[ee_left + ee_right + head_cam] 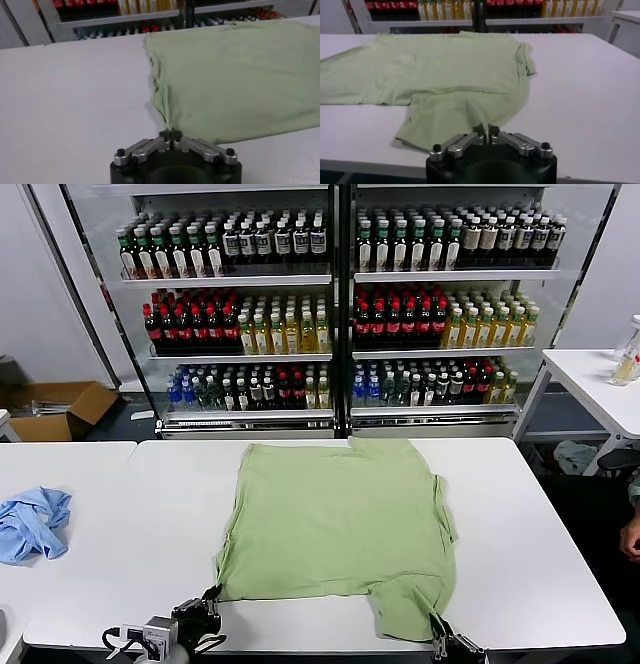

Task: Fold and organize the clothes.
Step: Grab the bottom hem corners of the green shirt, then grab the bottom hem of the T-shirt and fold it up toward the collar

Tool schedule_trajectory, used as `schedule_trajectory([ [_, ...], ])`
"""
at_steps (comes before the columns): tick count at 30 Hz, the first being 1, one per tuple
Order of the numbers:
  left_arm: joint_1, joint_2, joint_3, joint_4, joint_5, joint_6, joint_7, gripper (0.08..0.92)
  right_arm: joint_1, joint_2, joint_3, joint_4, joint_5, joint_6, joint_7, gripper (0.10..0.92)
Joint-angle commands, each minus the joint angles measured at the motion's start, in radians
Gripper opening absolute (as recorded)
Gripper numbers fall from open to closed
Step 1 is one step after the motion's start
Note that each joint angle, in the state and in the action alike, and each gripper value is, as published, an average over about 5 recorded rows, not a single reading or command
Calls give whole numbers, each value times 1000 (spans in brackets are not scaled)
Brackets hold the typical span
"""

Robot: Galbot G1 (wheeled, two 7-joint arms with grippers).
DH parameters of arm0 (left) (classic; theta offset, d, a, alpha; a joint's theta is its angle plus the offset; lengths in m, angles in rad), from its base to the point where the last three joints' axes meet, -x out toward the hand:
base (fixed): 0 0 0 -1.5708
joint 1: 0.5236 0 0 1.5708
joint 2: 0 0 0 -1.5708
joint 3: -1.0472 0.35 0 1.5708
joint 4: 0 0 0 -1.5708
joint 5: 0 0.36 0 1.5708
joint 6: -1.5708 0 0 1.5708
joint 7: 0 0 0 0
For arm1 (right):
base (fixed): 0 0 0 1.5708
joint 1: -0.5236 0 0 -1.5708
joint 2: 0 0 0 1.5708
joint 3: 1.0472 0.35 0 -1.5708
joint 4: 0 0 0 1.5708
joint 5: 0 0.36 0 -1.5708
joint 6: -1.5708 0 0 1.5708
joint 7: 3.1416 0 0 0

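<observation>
At the table's (560,584) near edge, our left gripper (171,134) pinches the green shirt's (335,519) corner. Our right gripper (486,129) clamps its near sleeve.

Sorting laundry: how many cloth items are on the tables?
2: the green shirt spread on the middle table, and a crumpled blue cloth on the left table.

you have a white, flat-topped rectangular table (520,554) in front of you, and the light green short-sleeved cotton shirt (335,524) lies spread flat across its middle, plain side up, one sleeve hanging toward the near right edge. to the left, a second white table (60,474) butts against the first along a thin seam. on that one you see a crumpled sky-blue cloth (32,522) lying near the left side, well apart from the shirt
</observation>
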Motion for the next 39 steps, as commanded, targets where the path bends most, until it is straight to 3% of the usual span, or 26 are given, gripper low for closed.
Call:
schedule_trajectory([
  [1, 36, 31, -26, -81, -10, -11, 6, 80, -38, -26, 103, 98, 65, -14, -52, 115],
  [9, 178, 103, -113, -198, -58, 12, 5, 80, -164, -60, 203, 234, 80, -45, -91, 115],
  [21, 378, 137, -201, -284, -49, 47, 26, 80, -342, -94, 277, 292, 53, -72, -138, 115],
  [26, 403, 152, -262, -341, -75, 48, 24, 80, -383, -102, 301, 357, 51, -75, -136, 115],
  [31, 284, 163, -289, -324, -201, 36, 34, 80, -259, -106, 272, 366, 59, -84, -118, 115],
  [35, 75, 146, -233, -205, -292, -14, 68, 80, -28, -87, 211, 301, 81, -136, -90, 115],
  [39, -28, 125, -198, -114, -300, -37, 99, 80, 143, -96, 186, 224, 137, -178, -69, 115],
])
